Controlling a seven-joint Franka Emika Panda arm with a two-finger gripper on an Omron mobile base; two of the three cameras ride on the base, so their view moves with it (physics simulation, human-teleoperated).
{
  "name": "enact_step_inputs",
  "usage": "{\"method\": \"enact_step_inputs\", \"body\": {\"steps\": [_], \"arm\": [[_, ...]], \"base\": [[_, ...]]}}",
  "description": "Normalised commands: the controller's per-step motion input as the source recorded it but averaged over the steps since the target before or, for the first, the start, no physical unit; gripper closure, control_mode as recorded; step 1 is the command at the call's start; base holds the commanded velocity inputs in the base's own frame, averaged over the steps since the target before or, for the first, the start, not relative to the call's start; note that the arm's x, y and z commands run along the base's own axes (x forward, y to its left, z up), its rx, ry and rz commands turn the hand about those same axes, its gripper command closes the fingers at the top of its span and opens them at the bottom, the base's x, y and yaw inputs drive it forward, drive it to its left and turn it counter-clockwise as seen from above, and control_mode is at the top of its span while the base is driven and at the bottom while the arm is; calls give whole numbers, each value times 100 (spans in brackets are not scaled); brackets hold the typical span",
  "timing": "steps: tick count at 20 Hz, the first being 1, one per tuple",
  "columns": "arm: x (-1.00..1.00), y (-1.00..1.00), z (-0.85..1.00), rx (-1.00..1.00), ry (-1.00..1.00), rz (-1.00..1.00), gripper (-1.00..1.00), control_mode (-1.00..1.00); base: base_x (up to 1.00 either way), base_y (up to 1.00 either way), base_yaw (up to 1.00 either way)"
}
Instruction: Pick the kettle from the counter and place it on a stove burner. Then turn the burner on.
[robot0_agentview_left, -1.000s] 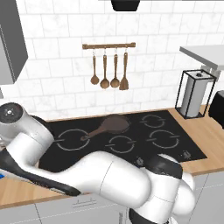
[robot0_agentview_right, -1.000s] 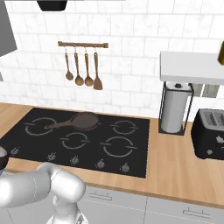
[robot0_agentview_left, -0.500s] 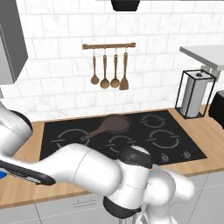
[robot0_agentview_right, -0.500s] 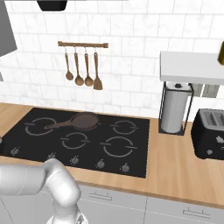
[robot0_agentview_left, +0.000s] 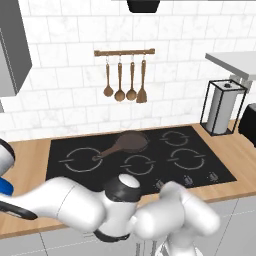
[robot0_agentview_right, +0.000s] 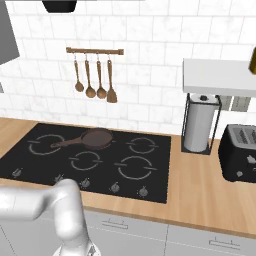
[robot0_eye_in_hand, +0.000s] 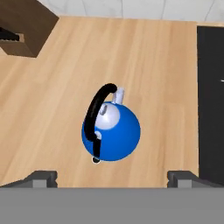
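Since the kettle (robot0_eye_in_hand: 112, 131) sits on bare desk (robot0_eye_in_hand: 52, 109) left of the cooktop (robot0_eye_in_hand: 212, 96), the arm is swung far to its left, and the hand camera looks straight down on it. Gripper (robot0_eye_in_hand: 112, 178) is spread wide, empty, with a fingertip (robot0_eye_in_hand: 41, 178) either side of the kettle, so it's lined up for a top-down grab. Kettle upright; its black handle (robot0_eye_in_hand: 97, 114) arches over the lid, the obvious grasp point, spout pointing to the top of the hand view. My read: pre-grasp hover, nothing lifted yet. Big burner (robot0_agentview_left: 81, 160) is free; the pan (robot0_agentview_left: 131, 142) sits on a smaller back ring, so no conflict. A brown box (robot0_eye_in_hand: 26, 30) stands well apart from the kettle. Knobs (robot0_agentview_right: 114, 187) run along the cooktop's front edge.
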Motion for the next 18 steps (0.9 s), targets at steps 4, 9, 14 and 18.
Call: {"method": "enact_step_inputs", "body": {"steps": [4,9,14,18], "arm": [[9,34,-18,-9,1,0,-100,-100],[11,15,-30,-9,0,0,-100,-100],[32,29,-30,-2,0,-1,-100,-100],[44,33,-33,0,0,-2,-100,-100]], "base": [[0,0,0],[0,0,0],[0,0,0],[0,0,0]]}}
